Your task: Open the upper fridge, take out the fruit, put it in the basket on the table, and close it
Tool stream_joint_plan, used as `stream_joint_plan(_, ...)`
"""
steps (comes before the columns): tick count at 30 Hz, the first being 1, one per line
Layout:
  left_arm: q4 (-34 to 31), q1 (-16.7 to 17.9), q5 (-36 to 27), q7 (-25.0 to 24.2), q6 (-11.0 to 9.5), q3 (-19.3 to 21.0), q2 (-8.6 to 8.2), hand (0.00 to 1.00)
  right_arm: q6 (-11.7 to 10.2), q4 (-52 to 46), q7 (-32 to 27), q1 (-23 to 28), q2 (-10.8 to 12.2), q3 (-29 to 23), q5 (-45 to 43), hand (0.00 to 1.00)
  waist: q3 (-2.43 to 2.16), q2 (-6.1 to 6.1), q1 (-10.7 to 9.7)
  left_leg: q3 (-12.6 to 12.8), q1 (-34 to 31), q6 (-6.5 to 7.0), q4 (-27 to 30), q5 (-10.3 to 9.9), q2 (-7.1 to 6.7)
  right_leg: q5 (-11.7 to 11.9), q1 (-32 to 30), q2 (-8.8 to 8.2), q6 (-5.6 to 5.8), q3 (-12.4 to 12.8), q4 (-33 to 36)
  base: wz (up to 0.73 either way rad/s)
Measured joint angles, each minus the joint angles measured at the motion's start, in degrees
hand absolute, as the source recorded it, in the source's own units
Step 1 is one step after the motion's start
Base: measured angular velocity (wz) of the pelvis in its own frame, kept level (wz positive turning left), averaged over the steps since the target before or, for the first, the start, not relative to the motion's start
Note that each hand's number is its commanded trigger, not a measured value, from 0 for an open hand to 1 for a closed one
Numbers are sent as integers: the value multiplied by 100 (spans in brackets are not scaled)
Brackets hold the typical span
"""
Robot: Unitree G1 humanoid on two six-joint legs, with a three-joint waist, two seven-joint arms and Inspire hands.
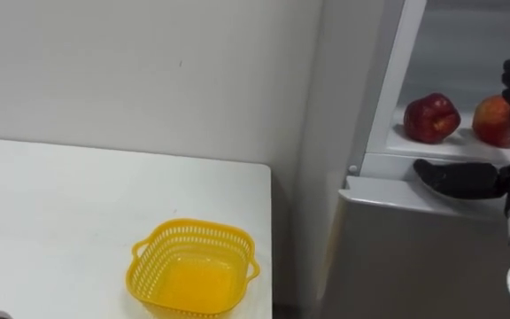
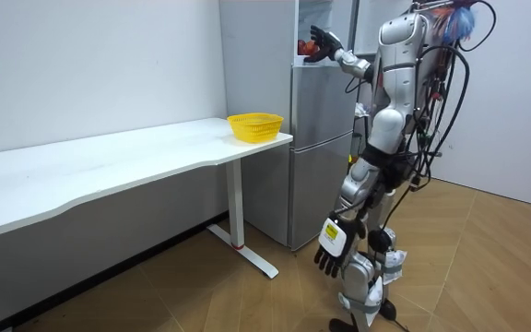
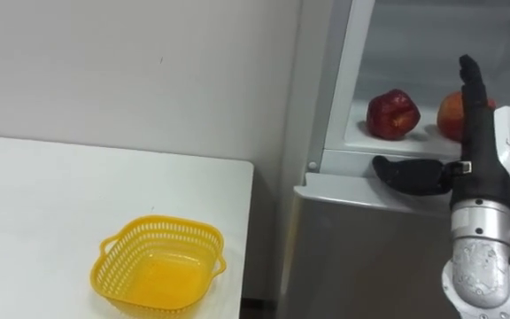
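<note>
The right hand (image 3: 478, 146), spread flat and empty, stands upright at the upper fridge shelf (image 3: 352, 140) just before the orange apple (image 3: 448, 115), with the red apple (image 3: 392, 113) to its left above the thumb, while the left hand (image 2: 330, 251) hangs slack far below.

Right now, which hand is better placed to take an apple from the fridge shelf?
Right, likely. The right hand is raised, open, at the shelf by the two apples; the left hand hangs low at its side.
</note>
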Motion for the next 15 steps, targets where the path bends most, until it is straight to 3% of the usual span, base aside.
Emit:
stream_joint_plan(4, -2, -7, 0, 28, -2, 0, 2, 0, 2, 201, 1, -102, -82, 2, 231, 0, 44, -89, 0, -37, -8, 8, 2, 12, -13, 0, 5, -13, 1, -26, 1, 4)
stream_joint_plan(15, 10, -4, -2, 30, -7, 15, 4, 0, -4, 319, 55, -226, -194, 8, 549, 0, 40, -123, 3, -57, -21, 8, -8, 13, -12, 1, 1, -7, 1, -37, 2, 0)
